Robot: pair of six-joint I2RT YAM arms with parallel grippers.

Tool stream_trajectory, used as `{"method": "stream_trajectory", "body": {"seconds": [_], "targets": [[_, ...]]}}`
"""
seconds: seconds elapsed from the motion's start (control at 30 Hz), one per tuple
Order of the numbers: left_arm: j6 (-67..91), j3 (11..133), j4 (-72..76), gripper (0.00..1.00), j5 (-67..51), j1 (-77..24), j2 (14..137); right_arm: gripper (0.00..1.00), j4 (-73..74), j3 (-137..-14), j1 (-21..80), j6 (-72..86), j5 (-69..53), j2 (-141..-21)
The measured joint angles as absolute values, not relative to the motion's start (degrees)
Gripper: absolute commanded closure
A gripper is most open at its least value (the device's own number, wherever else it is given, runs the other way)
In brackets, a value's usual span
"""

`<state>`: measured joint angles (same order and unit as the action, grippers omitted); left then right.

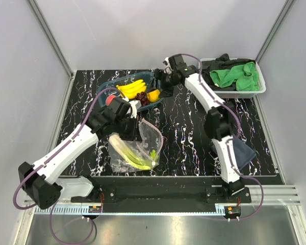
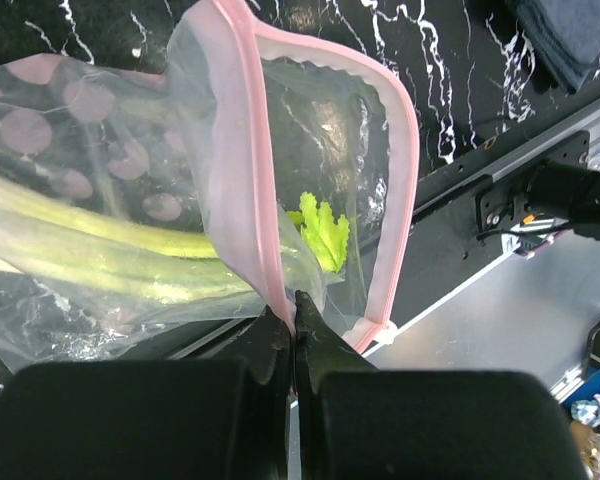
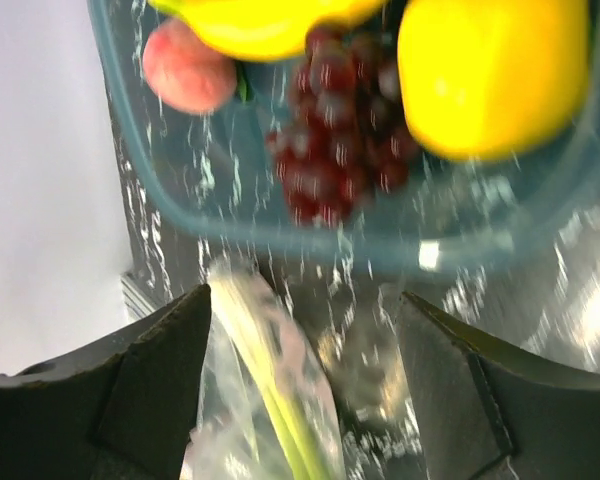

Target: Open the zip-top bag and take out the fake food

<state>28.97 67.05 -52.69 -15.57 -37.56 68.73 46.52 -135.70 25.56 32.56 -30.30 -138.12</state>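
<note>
While the left gripper (image 2: 295, 305) pinches its rim, the zip-top bag (image 2: 230, 150) gapes.

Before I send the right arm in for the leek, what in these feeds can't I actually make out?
Right wrist view: everything is blurred; banana bunch and lemon are cut off by the top edge.
Left wrist view: the leek runs off the left edge; the left gripper hides the near edge of the zip-top bag with its own body.
Top view: crinkled, shiny plastic hazes the bag's contents; the left gripper's pinch is hidden under its wrist.
</note>
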Motion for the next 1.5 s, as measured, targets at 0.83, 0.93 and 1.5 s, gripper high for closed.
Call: {"method": "stream_trajectory", "body": {"seconds": [0.83, 0.93, 1.5], "targets": [[33.3, 76.9, -46.1, 1.00, -16.7, -43.4, 85.0, 0.74, 32.9, -65.0, 32.6, 29.3, -35.2, -83.7], [34.4, 77.2, -46.1, 1.00, -16.2, -44.7, 85.0, 0.76, 31.7, -65.3, 32.6, 29.1, -35.5, -85.6], [37.7, 86.0, -45.8, 0.51, -13.9, -45.7, 90.6, 0.78, 19.4, -57.6, 32.6, 30.7, -38.7, -94.0]]}}
